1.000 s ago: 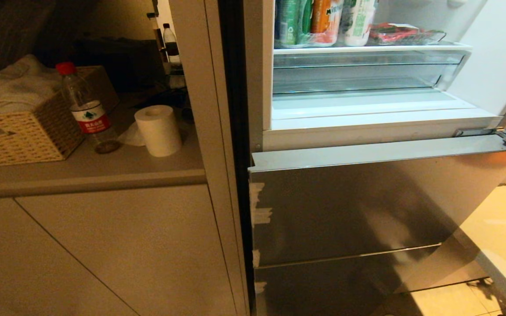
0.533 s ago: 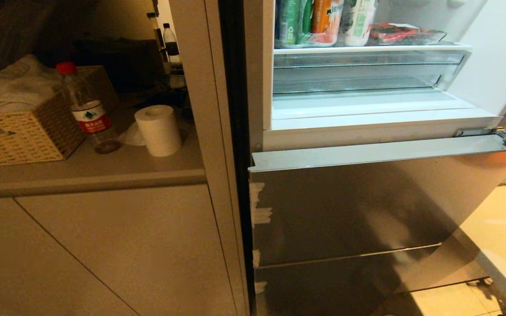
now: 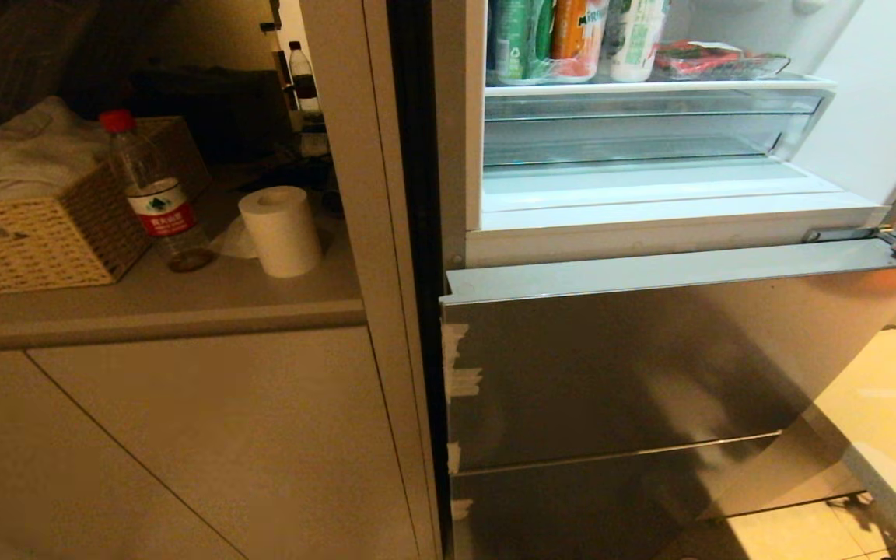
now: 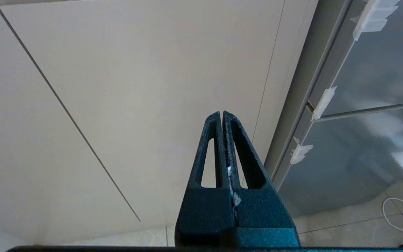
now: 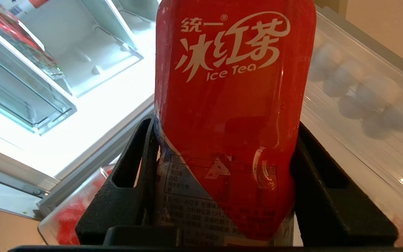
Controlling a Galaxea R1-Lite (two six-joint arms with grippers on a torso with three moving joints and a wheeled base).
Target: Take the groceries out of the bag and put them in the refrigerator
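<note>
Red "Ice Tea" bottle (image 5: 234, 105) clamped in right hand (image 5: 222, 147) beside refrigerator (image 5: 93, 63).

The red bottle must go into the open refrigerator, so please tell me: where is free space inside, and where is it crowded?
The right gripper holds the ice tea bottle. The upper glass shelf is crowded at its left with drinks; a food tray fills the middle. Free: the white ledge below the clear drawer.

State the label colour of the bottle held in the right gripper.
Red with white lettering, on the bottle clamped in the right gripper; clearest in the right wrist view.
</note>
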